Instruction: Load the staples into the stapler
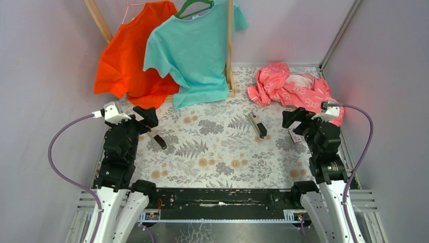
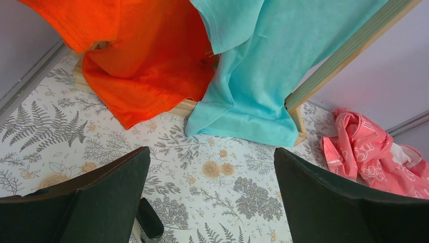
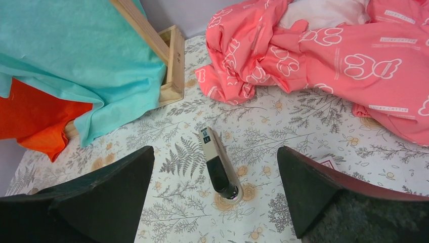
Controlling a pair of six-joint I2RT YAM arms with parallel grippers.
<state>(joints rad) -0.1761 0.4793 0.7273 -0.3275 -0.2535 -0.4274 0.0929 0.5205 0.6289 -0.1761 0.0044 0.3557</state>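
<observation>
I am holding my left claw [image 1: 146, 117] and right claw [image 1: 294, 118] spread wide with nothing in them, hovering above the table [image 1: 217, 167], likely so that either can come down on a part. The stapler [image 3: 220, 166] is lying right of the table's middle, straight ahead of my right claw. The staples [image 1: 295, 135] are sitting near the right edge, partly hidden beneath that claw, and I judge them within its easy reach.

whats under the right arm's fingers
The staples box lies on the floral table cover, only a corner showing. The right fingers cover the rest, so its contents cannot be seen.
</observation>
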